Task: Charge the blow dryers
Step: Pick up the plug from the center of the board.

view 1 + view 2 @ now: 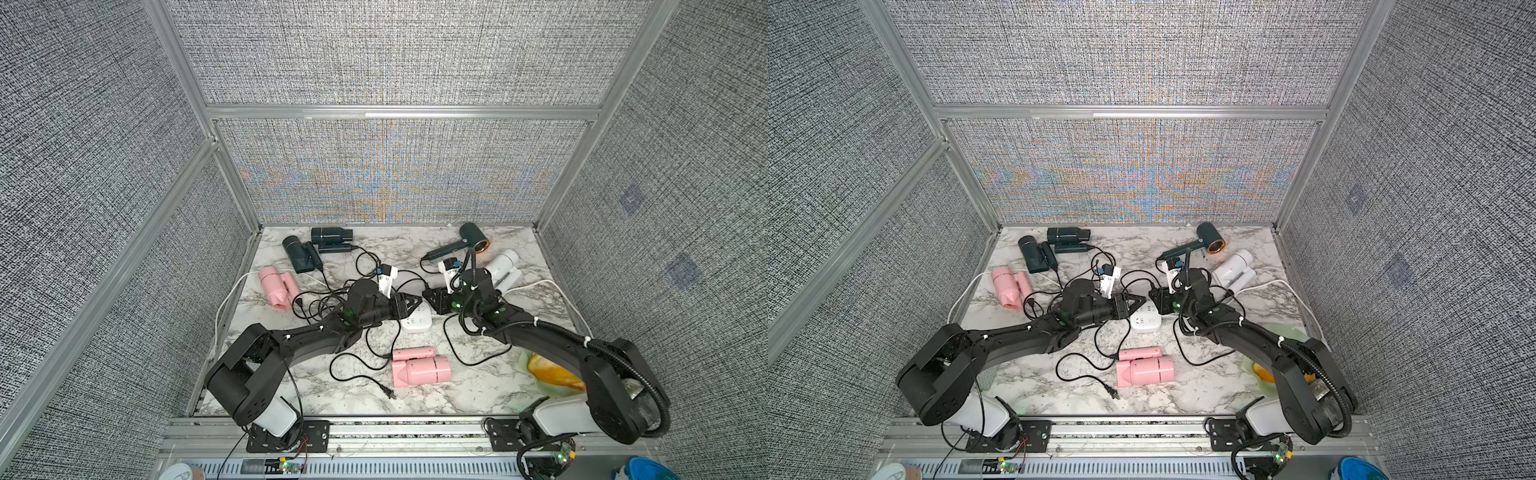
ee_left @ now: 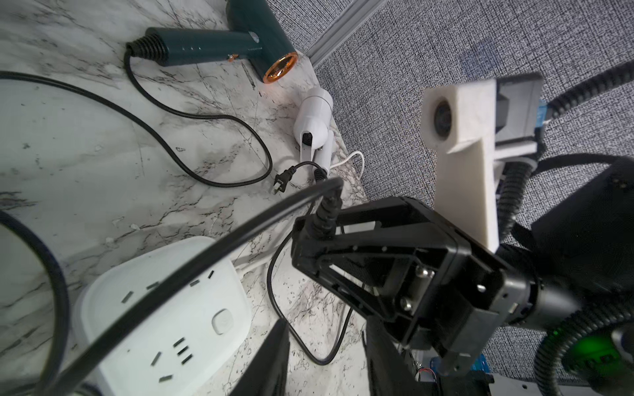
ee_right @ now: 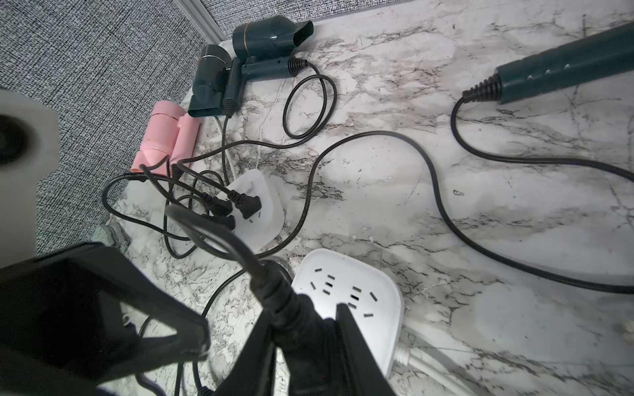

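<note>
Several blow dryers lie on the marble table: two dark teal ones [image 1: 330, 237] [image 1: 299, 255] at the back left, a pink one [image 1: 276, 286] beside them, another pink one [image 1: 422, 368] in front, a copper-ringed one [image 1: 471, 241] and a white one [image 1: 503, 268] at the back right. My right gripper [image 3: 305, 319] is shut on a black plug [image 2: 324, 219], held just above a white socket block [image 1: 415, 323]. My left gripper [image 2: 326, 329] faces it over the same block, open, with nothing between its fingers. A second socket block [image 3: 255, 205] holds three plugs.
Black cords [image 1: 357, 365] loop across the table's middle. A loose plug [image 1: 388, 392] lies near the front, and another [image 2: 281, 180] lies by the white dryer. A green plate with an orange object [image 1: 548, 370] sits under the right arm. Fabric walls enclose three sides.
</note>
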`<control>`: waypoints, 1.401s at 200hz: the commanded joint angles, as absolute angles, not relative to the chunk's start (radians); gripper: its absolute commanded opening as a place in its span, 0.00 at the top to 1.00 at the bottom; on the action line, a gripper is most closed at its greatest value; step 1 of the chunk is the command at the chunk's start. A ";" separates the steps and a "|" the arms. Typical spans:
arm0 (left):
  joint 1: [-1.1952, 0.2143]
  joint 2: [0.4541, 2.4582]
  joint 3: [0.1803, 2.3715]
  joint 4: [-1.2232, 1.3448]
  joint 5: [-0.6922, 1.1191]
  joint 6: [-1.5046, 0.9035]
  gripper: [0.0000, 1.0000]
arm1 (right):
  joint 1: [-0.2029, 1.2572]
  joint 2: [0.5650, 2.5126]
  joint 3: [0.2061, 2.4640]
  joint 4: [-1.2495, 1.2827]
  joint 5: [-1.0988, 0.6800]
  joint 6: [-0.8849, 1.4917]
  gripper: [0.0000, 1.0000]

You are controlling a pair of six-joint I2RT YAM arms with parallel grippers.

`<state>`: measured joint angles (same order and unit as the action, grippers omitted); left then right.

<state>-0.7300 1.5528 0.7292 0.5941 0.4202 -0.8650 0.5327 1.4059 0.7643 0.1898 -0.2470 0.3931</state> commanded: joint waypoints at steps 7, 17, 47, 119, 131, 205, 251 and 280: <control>-0.727 1.570 0.770 0.613 0.407 -0.853 0.57 | 0.559 1.417 0.785 0.173 -0.253 0.363 0.83; -0.727 1.570 0.782 0.601 0.394 -0.846 0.56 | 0.577 1.421 0.789 0.159 -0.229 0.351 0.83; -0.713 1.569 0.800 0.578 0.364 -0.862 0.52 | 0.603 1.415 0.783 0.170 -0.198 0.351 0.83; -0.704 1.582 0.805 0.542 0.325 -0.915 0.58 | 0.637 1.409 0.773 0.188 -0.155 0.345 0.83; -0.703 1.577 0.802 0.539 0.317 -0.916 0.60 | 0.639 1.411 0.772 0.190 -0.152 0.343 0.83; -0.686 1.598 0.818 0.544 0.331 -0.938 0.61 | 0.658 1.419 0.778 0.193 -0.140 0.328 0.83; -0.684 1.616 0.833 0.552 0.344 -0.947 0.72 | 0.667 1.420 0.780 0.188 -0.129 0.322 0.83; -0.684 1.612 0.836 0.553 0.348 -0.928 0.90 | 0.672 1.422 0.780 0.189 -0.126 0.321 0.83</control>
<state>-0.6857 1.6142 0.8284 0.5415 0.3408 -0.9463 0.6670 1.4181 0.7731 0.1692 -0.1356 0.3260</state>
